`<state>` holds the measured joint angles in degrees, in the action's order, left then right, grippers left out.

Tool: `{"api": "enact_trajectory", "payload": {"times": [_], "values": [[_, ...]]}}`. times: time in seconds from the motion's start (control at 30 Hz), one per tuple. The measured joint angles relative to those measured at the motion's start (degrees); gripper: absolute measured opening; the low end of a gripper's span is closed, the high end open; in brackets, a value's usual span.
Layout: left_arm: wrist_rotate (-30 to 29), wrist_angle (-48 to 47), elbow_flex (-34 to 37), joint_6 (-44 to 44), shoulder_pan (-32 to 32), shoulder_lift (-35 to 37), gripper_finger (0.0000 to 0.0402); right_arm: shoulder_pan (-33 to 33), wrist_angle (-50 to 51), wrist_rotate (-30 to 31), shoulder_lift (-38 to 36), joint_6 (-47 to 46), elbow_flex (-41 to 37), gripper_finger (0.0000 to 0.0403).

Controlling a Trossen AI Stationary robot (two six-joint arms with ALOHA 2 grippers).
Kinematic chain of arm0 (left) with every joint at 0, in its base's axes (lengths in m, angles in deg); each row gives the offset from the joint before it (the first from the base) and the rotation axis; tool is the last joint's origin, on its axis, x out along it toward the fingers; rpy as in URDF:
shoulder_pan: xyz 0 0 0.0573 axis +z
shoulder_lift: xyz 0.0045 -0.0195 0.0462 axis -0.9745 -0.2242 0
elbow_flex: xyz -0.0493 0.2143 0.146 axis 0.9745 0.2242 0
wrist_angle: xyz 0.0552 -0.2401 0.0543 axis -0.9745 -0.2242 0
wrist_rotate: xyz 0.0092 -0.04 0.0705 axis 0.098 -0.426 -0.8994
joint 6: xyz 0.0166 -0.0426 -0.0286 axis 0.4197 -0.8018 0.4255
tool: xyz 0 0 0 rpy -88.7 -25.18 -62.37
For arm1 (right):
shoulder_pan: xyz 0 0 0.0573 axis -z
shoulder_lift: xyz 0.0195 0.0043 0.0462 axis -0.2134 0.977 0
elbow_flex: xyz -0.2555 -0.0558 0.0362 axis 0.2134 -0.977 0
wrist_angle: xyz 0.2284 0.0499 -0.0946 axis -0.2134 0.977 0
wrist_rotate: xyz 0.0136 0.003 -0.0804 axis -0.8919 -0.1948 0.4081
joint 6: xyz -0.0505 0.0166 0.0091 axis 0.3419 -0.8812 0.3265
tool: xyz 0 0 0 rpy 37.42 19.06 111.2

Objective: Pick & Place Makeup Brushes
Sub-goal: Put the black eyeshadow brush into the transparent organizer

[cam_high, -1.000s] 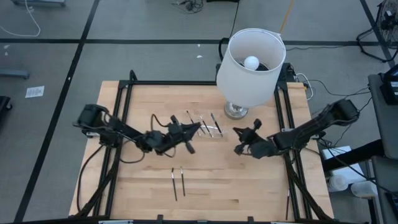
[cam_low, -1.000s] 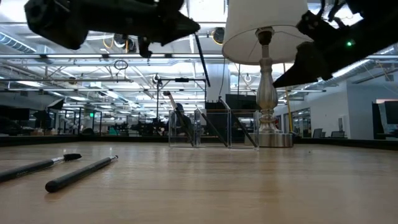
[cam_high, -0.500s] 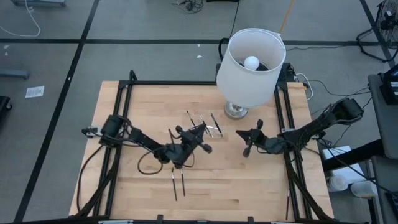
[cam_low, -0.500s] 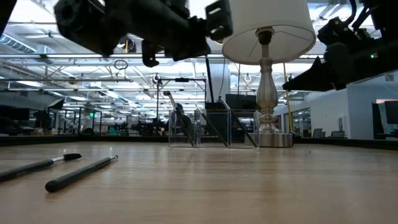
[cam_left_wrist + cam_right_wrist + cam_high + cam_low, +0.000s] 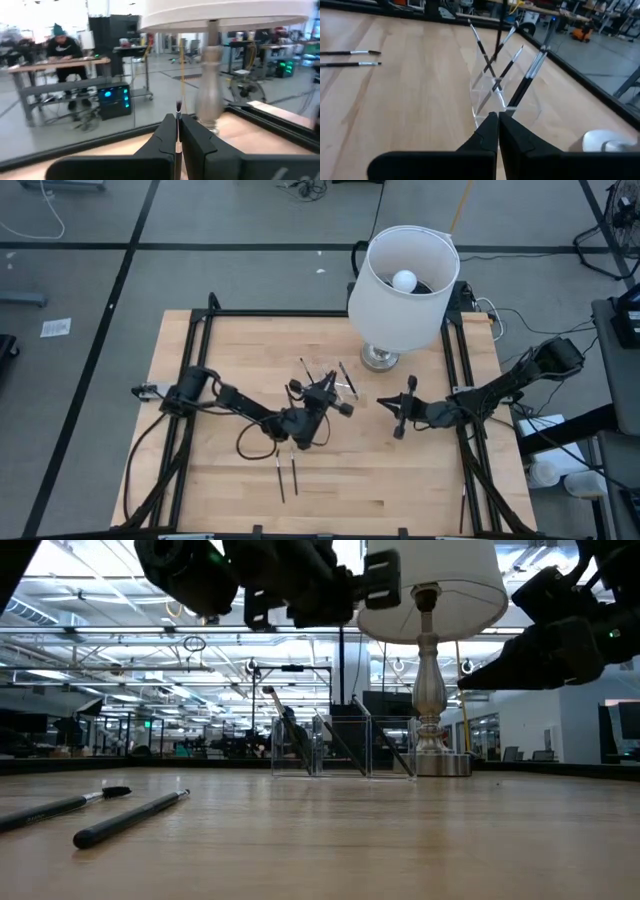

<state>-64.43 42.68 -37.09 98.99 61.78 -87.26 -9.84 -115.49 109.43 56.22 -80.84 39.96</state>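
Wooden table (image 5: 230,480) with black frame rails along edges. White-shaded lamp (image 5: 403,275) at far right part of table, bulb visible inside shade. Left gripper (image 5: 322,402) extended to table centre, just beside clear holder (image 5: 343,385) with thin dark brushes standing in it. Right gripper (image 5: 401,408) on other side of holder, near lamp base, apart from it. Two makeup brushes (image 5: 286,473) lying side by side on wood, near front, just below left gripper.

The clear holder (image 5: 492,97) is standing just ahead of the right hand (image 5: 399,413), brushes (image 5: 520,87) sticking up from it; the lamp (image 5: 402,275) is crowding beyond; bare desk (image 5: 400,480) is lying open behind both hands.
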Motion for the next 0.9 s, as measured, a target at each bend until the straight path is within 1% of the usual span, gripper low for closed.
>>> {"api": "enact_trajectory", "payload": {"times": [0.2,0.3,0.4,0.63,0.83,0.9], "values": [[-0.3,-6.5,2.8,-12.7,1.1,-0.1,0.0010,1.0,-3.1,0.0,0.0,2.5,0.0,0.0000],[1.3,-9.5,3.6,-18.7,1.2,0.0,0.0010,1.8,-3.6,0.0,0.0,2.5,0.0,0.0000],[1.6,-13.1,4.3,-22.9,1.3,0.0,0.0010,2.4,-3.7,0.0,0.0,2.5,0.0,0.0000],[1.0,-15.0,6.9,-32.4,1.8,0.0,0.0010,2.4,-3.7,-0.1,0.0,1.9,0.0,0.0000],[1.2,-23.5,7.7,-43.7,2.8,0.0,0.0010,2.3,-3.2,-0.2,0.1,0.5,0.0,0.0000],[1.4,-25.5,7.7,-46.3,3.0,0.0,0.0010,2.3,-2.9,-0.2,0.1,0.4,0.0,0.0000]]}}
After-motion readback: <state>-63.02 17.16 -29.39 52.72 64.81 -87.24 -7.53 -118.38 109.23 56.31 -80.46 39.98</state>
